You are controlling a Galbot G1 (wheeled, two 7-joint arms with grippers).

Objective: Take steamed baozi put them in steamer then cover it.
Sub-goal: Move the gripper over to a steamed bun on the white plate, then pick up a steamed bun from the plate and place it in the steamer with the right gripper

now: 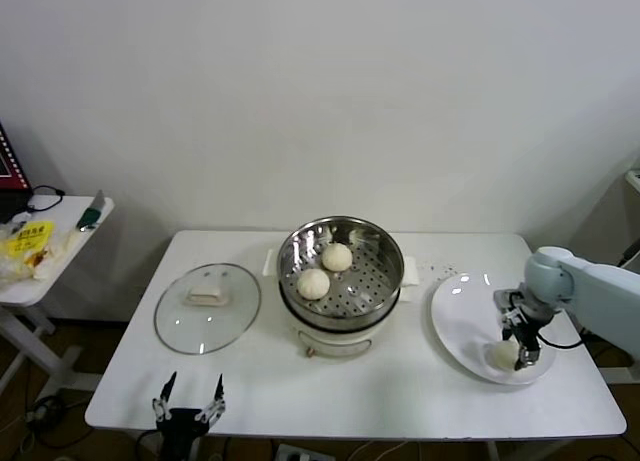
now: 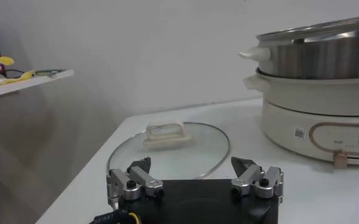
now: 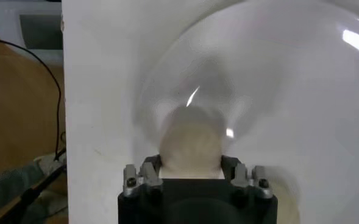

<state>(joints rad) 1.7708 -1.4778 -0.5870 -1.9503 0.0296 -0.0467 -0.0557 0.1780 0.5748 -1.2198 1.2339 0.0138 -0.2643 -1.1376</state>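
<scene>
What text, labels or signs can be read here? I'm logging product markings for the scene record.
Nothing can be read in these pictures.
Pot base: a small square code mark and a row of tiny print, too small to read.
Yellow packet on the side table: dark print, too blurred to read.

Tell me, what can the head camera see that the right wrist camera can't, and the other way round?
Only the head view shows the shiny round steel steamer holding two pale round buns, the clear glass lid lying flat on the table to its left, and the open left gripper parked at the table's near edge.

Only the right wrist view shows, close up, the gripper's fingers open on both sides of the bun.

Both show the right gripper closing on a pale bun on the flat white plate.
</scene>
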